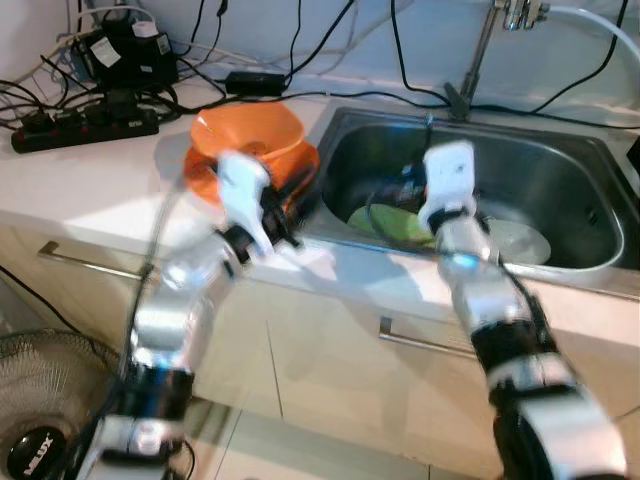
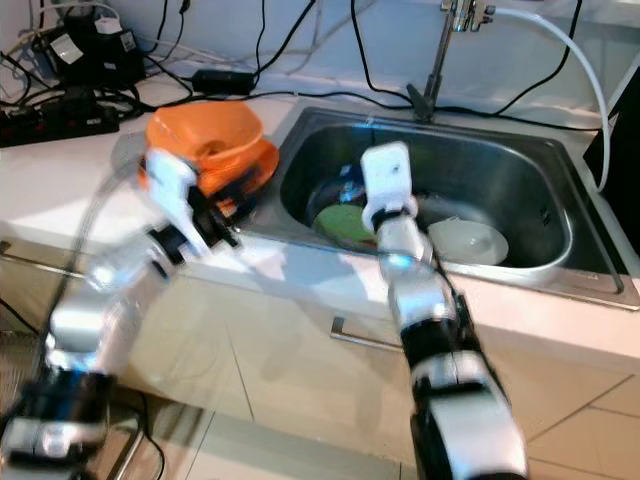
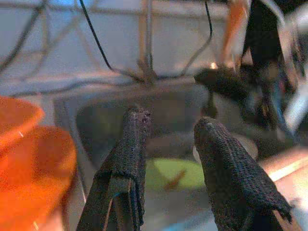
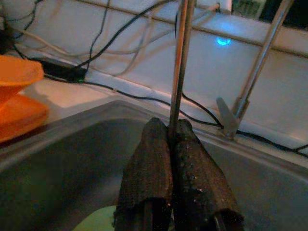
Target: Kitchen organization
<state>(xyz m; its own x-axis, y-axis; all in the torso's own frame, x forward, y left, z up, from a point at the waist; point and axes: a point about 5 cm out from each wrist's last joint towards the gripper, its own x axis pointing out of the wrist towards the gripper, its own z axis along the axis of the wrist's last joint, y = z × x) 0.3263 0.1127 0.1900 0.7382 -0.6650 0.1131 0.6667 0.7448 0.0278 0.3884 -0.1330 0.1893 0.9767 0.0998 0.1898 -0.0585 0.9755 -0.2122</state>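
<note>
Two grippers are at work over the kitchen counter. Our right gripper (image 4: 174,144) hangs above the sink (image 1: 560,160), its fingers clenched on a thin metal rod (image 4: 180,62) that rises straight up from between the tips; we judge it to be a piece of cutlery, but its ends are out of sight. Below those jaws lie a green plate (image 2: 345,222) and, to its side, a white plate (image 2: 470,240).

Our left gripper (image 3: 171,130) is released, fingers parted with nothing between them, held over the counter edge. Just behind it sits an orange bowl (image 1: 245,135) stacked on an orange plate (image 1: 200,175), beside the sink rim.

We judge the tidying to be partway: the orange pieces look set aside on the counter, while the plates in the basin remain to be dealt with.

Beyond the jaws, the tap (image 1: 480,45) and its stem stand near the rod's path, and black cables (image 1: 400,60) trail along the back wall to a power strip (image 1: 85,125) on the counter, which could snag a lifted item.
</note>
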